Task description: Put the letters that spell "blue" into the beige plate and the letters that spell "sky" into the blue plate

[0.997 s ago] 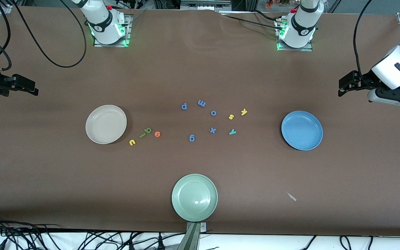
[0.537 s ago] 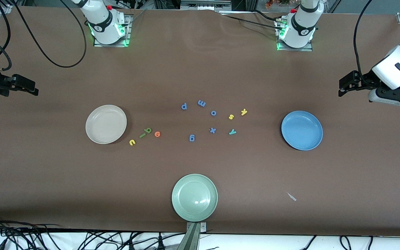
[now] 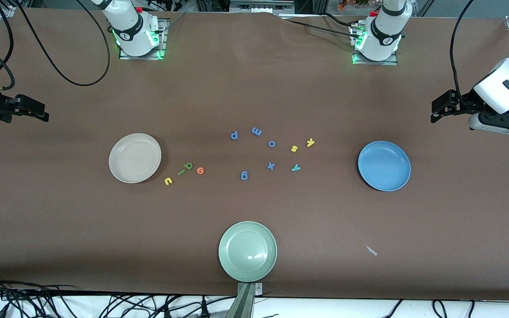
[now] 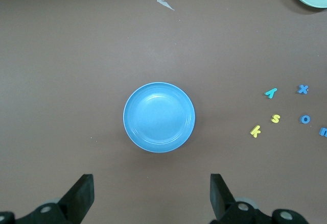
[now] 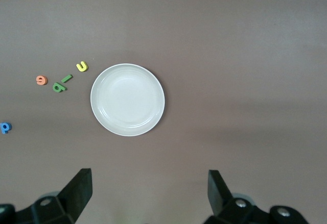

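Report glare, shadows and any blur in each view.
Front view: even overhead light, a small bright glare spot on the pale green plate, a soft shadow edging the beige plate, letters small but sharp. Left wrist view: the blue plate shows a faint sheen, no blur. Right wrist view: the beige plate is bright but its rim stays clear.
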Robot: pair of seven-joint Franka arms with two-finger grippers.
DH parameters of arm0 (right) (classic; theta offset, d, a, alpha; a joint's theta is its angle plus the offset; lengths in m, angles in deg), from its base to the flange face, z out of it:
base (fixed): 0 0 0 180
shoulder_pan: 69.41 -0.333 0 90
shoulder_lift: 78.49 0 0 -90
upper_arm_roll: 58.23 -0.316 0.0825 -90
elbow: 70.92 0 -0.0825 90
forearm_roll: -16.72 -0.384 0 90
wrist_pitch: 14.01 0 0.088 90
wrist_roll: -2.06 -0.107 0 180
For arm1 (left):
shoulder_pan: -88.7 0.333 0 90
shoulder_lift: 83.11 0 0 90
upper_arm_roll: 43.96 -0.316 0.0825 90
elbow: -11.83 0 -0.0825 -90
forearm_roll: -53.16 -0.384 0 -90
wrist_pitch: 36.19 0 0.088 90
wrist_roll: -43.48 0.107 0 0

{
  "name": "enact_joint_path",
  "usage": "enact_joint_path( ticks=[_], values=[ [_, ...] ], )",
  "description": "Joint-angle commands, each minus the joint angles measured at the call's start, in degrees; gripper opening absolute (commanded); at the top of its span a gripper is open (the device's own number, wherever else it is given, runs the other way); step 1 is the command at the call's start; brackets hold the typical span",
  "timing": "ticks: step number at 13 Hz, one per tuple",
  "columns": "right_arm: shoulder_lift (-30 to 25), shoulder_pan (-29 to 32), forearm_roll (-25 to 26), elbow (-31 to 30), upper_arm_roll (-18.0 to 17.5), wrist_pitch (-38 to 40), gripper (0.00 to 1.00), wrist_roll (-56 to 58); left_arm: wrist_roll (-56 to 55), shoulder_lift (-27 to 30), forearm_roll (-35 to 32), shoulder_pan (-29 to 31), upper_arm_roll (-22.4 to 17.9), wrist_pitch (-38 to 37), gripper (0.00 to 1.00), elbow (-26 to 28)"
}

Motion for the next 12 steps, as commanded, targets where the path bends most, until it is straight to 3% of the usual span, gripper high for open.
enact_joint_path(
  ticks=[1,12],
  values=[
    [0.37,0.59,-1.23,0.74,-0.19,0.54,1.00,-0.27,-0.12,-0.32,-0.42,0.34,0.22,-0.97,1.00,-1.10],
    [0.19,-0.11,-1.23,0.91,-0.80,0.89,1.00,-0.45,-0.12,-0.32,-0.42,0.34,0.22,-0.97,1.00,-1.10]
  ],
)
